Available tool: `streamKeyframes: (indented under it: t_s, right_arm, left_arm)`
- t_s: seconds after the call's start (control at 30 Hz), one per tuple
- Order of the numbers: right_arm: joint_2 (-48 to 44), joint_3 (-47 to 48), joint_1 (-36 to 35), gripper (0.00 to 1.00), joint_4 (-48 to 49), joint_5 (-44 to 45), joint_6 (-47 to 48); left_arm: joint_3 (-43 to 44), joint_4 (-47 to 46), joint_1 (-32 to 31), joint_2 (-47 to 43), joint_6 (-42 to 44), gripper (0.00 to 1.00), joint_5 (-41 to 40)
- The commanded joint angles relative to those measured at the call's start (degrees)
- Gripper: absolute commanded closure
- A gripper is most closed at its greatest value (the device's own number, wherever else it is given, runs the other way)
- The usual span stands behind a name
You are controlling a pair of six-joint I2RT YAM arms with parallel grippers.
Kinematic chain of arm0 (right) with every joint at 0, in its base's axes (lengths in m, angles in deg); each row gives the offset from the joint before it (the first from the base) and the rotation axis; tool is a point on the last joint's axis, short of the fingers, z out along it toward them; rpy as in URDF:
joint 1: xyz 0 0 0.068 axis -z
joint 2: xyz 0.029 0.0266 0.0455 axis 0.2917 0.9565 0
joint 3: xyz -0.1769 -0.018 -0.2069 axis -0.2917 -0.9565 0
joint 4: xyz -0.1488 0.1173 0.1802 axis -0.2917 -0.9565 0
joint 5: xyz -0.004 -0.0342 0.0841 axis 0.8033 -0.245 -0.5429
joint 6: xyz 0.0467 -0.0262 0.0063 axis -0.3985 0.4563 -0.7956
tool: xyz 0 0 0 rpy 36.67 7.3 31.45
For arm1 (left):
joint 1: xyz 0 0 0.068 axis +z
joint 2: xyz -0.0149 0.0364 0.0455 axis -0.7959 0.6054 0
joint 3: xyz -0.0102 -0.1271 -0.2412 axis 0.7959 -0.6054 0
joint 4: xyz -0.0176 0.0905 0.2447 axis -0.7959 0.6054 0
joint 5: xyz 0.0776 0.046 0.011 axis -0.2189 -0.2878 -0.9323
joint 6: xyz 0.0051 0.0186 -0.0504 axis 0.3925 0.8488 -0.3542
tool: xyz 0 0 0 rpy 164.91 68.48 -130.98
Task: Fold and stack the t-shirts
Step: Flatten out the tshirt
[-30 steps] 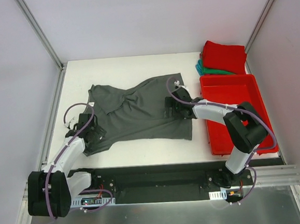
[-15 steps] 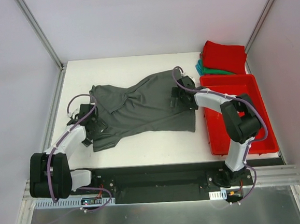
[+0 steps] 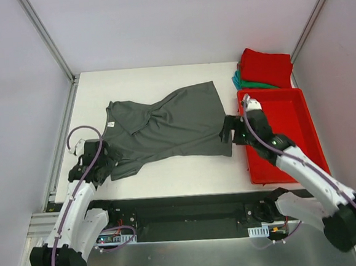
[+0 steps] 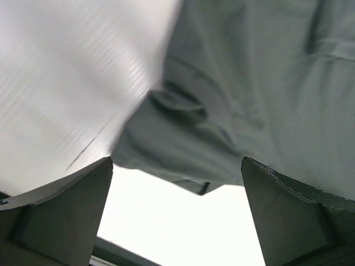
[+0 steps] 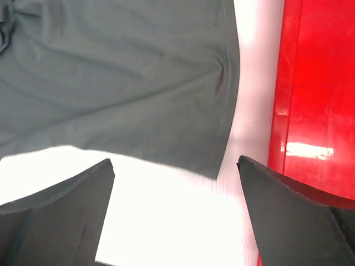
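Note:
The dark charcoal-grey t-shirt (image 3: 165, 125) lies spread and a little wrinkled on the white table (image 3: 169, 177). My left gripper (image 3: 100, 159) is open and empty by the shirt's near left sleeve, which shows in the left wrist view (image 4: 183, 138). My right gripper (image 3: 230, 130) is open and empty at the shirt's near right hem corner, seen in the right wrist view (image 5: 166, 83). A folded red t-shirt (image 3: 266, 66) lies on a folded teal-green t-shirt (image 3: 248, 83) at the far right.
A rigid red plastic tray (image 3: 276, 131) stands at the right edge of the table, just right of my right gripper; its wall shows in the right wrist view (image 5: 310, 100). White walls and metal frame posts enclose the table on three sides.
Both grippers have let go of the shirt and risen above the table. The shirt now lies flatter, with its right hem laid out beside the tray.

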Motion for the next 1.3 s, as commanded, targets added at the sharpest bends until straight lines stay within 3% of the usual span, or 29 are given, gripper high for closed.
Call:
streamKeyframes:
  t_s: [0.0, 0.1, 0.17, 0.27, 0.47, 0.67, 0.83, 1.03, 1.07, 1.17, 1.27]
  right_arm:
    - [-13.4, -8.4, 0.0, 0.04, -4.3, -5.7, -2.1]
    - [-21.8, -10.4, -0.1, 0.04, -4.8, -7.7, -2.3]
    - [-26.0, -11.3, 0.0, 0.04, -4.5, -8.5, -2.0]
    - [-29.2, -12.7, -0.1, 0.04, -4.6, -8.5, -1.2]
    - [-27.9, -12.0, 0.0, 0.04, -6.3, -10.8, -0.8]
    - [-26.3, -11.9, 0.0, 0.04, -6.0, -11.4, -0.9]
    - [-25.8, -12.3, 0.1, 0.04, -5.6, -9.6, -0.8]
    - [-24.4, -12.1, 0.0, 0.04, -5.4, -10.0, -0.4]
    - [-24.2, -12.1, 0.0, 0.04, -5.6, -9.7, -0.4]
    - [-23.7, -12.1, 0.0, 0.04, -5.3, -9.6, -0.2]
    - [-22.7, -12.1, -0.1, 0.04, -4.9, -10.5, 0.6]
  left_arm:
    - [-5.1, 5.3, 0.5, -3.7, -3.9, 0.01, -0.6]
    - [-7.8, 5.3, 0.6, -3.6, -5.0, 0.03, 1.0]
    - [-9.4, 4.9, 0.6, -3.0, -5.8, 0.18, 0.4]
    - [-9.4, 4.5, 0.7, -2.7, -5.7, 0.30, 0.4]
    - [-10.2, 3.0, 1.0, -2.8, -5.7, 0.34, -2.4]
    - [-9.8, 1.6, 1.5, 0.1, -5.6, 0.44, -4.8]
    - [-11.2, -3.0, 1.7, 2.0, -4.3, 0.57, 0.6]
    - [-9.1, -2.9, 1.9, 5.4, -3.3, 0.61, -0.8]
    - [-8.7, -2.9, 1.9, 6.4, -2.7, 0.67, -0.9]
    - [-7.4, -2.9, 1.9, 9.9, -1.3, 0.98, -0.8]
    - [-6.9, -3.1, 1.9, 10.8, -0.3, 1.00, -0.3]
